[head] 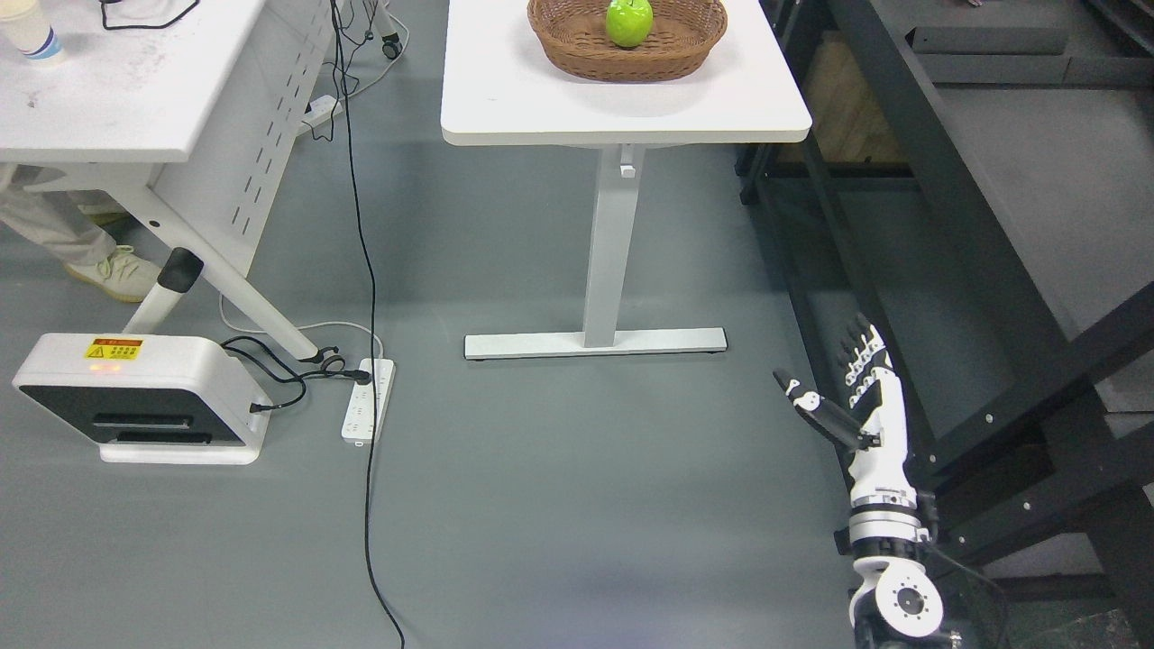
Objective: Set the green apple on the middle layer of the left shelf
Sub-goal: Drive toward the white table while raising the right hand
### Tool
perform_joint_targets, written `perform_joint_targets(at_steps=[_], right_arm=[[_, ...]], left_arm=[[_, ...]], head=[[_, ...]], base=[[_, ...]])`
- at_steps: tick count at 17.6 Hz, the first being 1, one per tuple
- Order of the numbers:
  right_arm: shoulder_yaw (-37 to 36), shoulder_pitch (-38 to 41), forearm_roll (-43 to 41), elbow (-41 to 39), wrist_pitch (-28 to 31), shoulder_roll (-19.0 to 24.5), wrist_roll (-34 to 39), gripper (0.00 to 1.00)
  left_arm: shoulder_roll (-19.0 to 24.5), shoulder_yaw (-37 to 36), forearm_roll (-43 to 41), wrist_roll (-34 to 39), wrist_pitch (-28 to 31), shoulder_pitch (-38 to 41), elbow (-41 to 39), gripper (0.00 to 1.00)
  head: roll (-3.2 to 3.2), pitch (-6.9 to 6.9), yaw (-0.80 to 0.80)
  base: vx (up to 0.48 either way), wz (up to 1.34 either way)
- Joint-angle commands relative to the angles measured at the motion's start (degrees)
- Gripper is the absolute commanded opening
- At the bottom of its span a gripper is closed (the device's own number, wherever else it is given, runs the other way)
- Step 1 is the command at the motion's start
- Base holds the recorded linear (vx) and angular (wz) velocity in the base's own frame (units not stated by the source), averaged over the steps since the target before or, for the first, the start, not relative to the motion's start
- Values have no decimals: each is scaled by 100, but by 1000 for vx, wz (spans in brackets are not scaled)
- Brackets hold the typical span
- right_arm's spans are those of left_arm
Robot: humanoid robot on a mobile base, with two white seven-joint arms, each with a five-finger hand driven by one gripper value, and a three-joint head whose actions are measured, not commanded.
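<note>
A green apple point(628, 22) sits in a wicker basket point(577, 52) on the white table point(505, 99), well beyond and left of the robot's right hand point(861, 397), the only one showing, fingers spread and empty.

Apple point(628, 22) in basket point(577, 56) on table point(541, 99); shelf point(992, 270) right, hand point(856, 397) before it.

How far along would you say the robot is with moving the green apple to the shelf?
Nothing looks done yet: the green apple sits in the wicker basket on the white table. Nothing is in hand either; the right hand is held out level, open and empty, beside the dark shelf frame, far from the table. Reaching, grasping, carrying and placing all remain.
</note>
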Motion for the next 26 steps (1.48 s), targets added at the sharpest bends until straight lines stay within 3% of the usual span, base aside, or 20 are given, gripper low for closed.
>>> perform_joint_targets(at_steps=[1, 10, 12, 14, 16, 19, 26], right_arm=[[-30, 28, 137, -553, 6, -100, 8, 100], [-56, -7, -47, -536, 103, -100, -63, 100], [-74, 10, 633, -579, 77, -100, -228, 100], [-205, -42, 2630, -606, 50, -100, -954, 100], [-197, -42, 4172, -624, 68, -411, -1467, 100], [-241, 10, 4374, -624, 42, -773, -1443, 100], [-232, 10, 4268, -632, -310, -729, -1408, 100]], left_arm=[[100, -1, -2, -1, 3, -123, 0, 100], [100, -1, -2, -1, 3, -123, 0, 100], [100, -1, -2, -1, 3, -123, 0, 100], [100, -1, -2, -1, 3, -123, 0, 100], [100, -1, -2, -1, 3, -123, 0, 100], [100, -1, -2, -1, 3, -123, 0, 100], [100, -1, 7, -1, 3, -123, 0, 100]], head=[[0, 0, 0], [0, 0, 0], [0, 0, 0], [0, 0, 0], [0, 0, 0], [0, 0, 0], [0, 0, 0]], base=[[7, 27], [40, 191], [74, 220], [75, 184], [88, 168], [128, 107], [220, 16]])
